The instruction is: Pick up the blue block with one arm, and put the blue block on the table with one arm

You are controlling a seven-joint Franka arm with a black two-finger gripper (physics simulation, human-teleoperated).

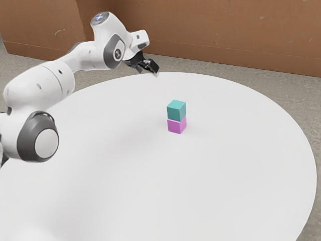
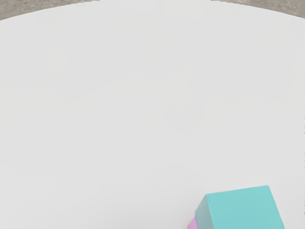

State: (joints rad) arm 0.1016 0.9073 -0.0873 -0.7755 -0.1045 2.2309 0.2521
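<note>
Up above the far part of the table, in the exterior view, is my gripper, higher than the blocks and to their upper left, apart from them. How its jaws stand is unclear. The blue block, teal in colour, rests on top of a magenta block, which sits on the white table. In the wrist view the blue block is partly cut off by the lower edge, and a sliver of the magenta block peeks out beneath it.
The round table's far edge curves behind the blocks. Beyond it lie a grey floor and a brown wall. White tabletop surrounds the stack on every side.
</note>
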